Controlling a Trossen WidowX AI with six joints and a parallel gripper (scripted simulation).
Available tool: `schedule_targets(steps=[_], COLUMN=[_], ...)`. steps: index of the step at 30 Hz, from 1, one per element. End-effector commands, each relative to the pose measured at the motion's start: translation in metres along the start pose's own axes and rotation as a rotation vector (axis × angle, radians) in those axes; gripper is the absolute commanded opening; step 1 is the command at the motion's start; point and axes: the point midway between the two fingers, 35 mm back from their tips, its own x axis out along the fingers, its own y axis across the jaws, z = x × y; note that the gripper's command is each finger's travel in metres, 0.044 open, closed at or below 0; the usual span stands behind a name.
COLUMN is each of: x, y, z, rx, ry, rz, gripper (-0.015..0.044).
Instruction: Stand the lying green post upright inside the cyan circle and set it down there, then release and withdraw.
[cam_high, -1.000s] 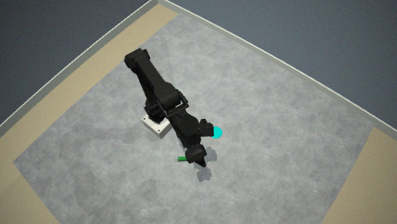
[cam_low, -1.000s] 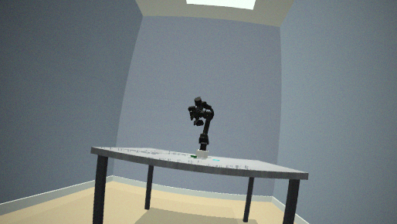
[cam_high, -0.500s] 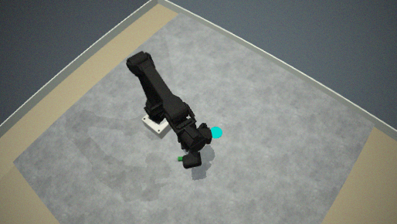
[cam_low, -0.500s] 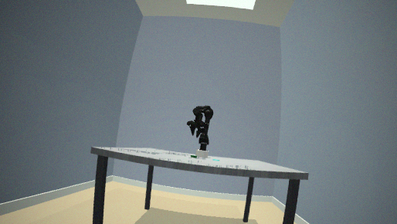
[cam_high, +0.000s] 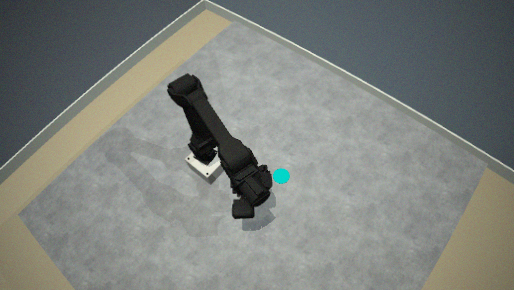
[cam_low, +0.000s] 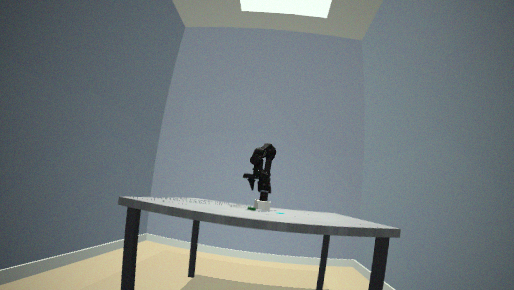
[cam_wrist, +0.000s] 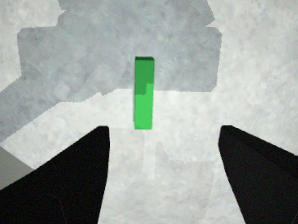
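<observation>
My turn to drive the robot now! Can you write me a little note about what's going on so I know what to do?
Gripper: open, holding nothing, hanging above the table.
Green post: lying flat on the table, ahead of the open fingers, not touched.
Cyan circle: beside the arm, nothing standing in it.
Done: the gripper is over the post.
Left: lower, grab the post, stand it upright in the circle, let go, pull back.

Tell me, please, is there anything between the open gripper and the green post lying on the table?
Nothing visible stands in the way. In the wrist view the green post lies flat on the table, ahead of the open gripper and left of the middle between its two fingers. Only bare table surface and shadow show between them.
</observation>
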Motion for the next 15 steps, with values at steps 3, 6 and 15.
schedule_targets(steps=[3, 6, 15], x=[0.030, 0.064, 0.121], y=[-0.001, -0.003, 0.005], z=[0.000, 0.001, -0.004], rx=[0.009, 0.009, 0.009], ry=[0.014, 0.014, 0.014], rz=[0.013, 0.013, 0.014], gripper=[0.0233, 0.0233, 0.0233])
